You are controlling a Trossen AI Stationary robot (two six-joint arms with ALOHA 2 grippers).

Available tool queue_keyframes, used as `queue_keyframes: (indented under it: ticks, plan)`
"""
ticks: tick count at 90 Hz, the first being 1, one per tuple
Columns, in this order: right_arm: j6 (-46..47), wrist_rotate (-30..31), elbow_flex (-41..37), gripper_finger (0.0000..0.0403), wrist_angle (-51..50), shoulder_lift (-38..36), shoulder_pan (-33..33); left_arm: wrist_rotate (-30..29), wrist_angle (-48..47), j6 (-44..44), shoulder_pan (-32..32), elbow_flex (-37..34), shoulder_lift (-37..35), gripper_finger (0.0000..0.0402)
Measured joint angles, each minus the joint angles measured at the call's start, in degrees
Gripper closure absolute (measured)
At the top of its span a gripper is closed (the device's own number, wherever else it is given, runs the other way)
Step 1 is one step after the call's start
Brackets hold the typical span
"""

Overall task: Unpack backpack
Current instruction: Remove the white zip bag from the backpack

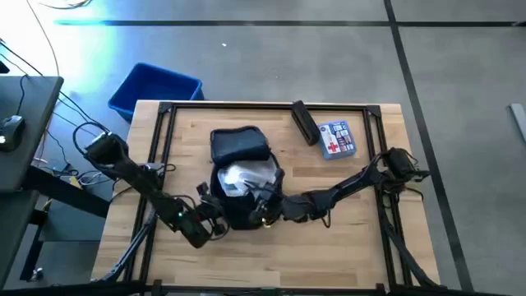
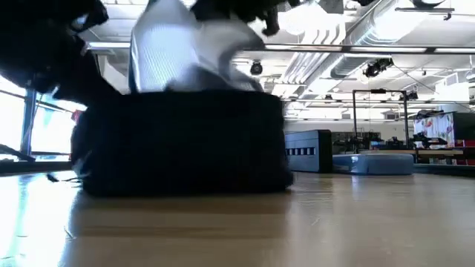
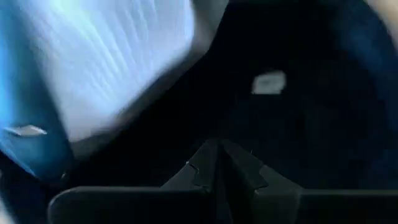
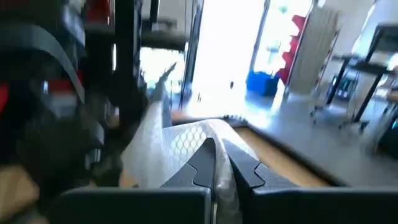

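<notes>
The dark navy backpack [image 1: 238, 148] lies in the middle of the table with its opening toward the near edge. A white, net-patterned soft bag [image 1: 245, 177] sticks up out of that opening and rises above the backpack [image 2: 185, 141] in the low view. My right gripper [image 4: 216, 149] is at the opening's near side [image 1: 265, 215], shut on the white bag. My left gripper [image 3: 217, 152] is shut at the backpack's near left corner [image 1: 212, 224], its tips close against the dark fabric below the pale logo patch [image 3: 268, 82]. My right gripper pinches a bunched fold of the white bag [image 4: 205, 134] between its two fingers, and the white material runs back between them. The bag [image 2: 193, 52] stands partly raised above the backpack, its lower part still inside. My left gripper's tips lie against dark backpack fabric; I cannot tell whether they hold it.
A clear pouch with a red cross [image 1: 337, 138] and a black oblong object [image 1: 304, 122] lie at the far right of the table. A bright blue bin [image 1: 154, 89] stands on the floor beyond the far left corner. Bare wood [image 1: 271, 263] stretches along the near edge.
</notes>
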Motion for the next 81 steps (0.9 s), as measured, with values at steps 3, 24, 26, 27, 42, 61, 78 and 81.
queue_keyframes:
  ticks: [3, 24, 26, 27, 42, 61, 78, 81]
  plan:
    - [-2.49, 0.02, 0.00, 0.0403, 2.91, 0.00, 0.00, 0.27, -0.41, -0.19, 0.29, 0.00, 0.21, 0.0401]
    - [-17.28, 0.92, 0.02, 0.0403, 15.14, -0.31, 0.61, 1.15, -1.34, -0.43, 2.51, 0.02, 0.21, 0.0401]
    - [-18.07, 1.01, 0.02, 0.0403, 15.20, -0.55, 0.70, 1.21, -1.56, -0.70, 2.66, 0.02, 0.21, 0.0401]
    - [-18.36, 1.06, 0.02, 0.0403, 15.18, -0.72, 0.74, 1.25, -1.75, -0.87, 2.67, 0.02, 0.21, 0.0401]
    - [-24.64, 4.81, 0.02, 0.0403, 15.04, -3.61, 1.80, 1.06, -5.85, -5.35, 3.36, 0.02, 0.21, 0.0401]
    - [-31.39, 10.03, 0.04, 0.0403, 10.00, -8.52, 2.87, -0.01, -13.28, -14.05, 4.41, 0.02, 0.21, 0.0401]
    - [-34.43, 10.93, 0.06, 0.0403, 6.45, -13.79, 3.94, -0.19, -21.06, -22.34, 5.20, 0.02, 0.21, 0.0401]
    - [-34.42, 10.76, 0.07, 0.0403, 5.55, -14.87, 4.26, -0.19, -22.15, -23.71, 5.37, 0.02, 0.21, 0.0401]
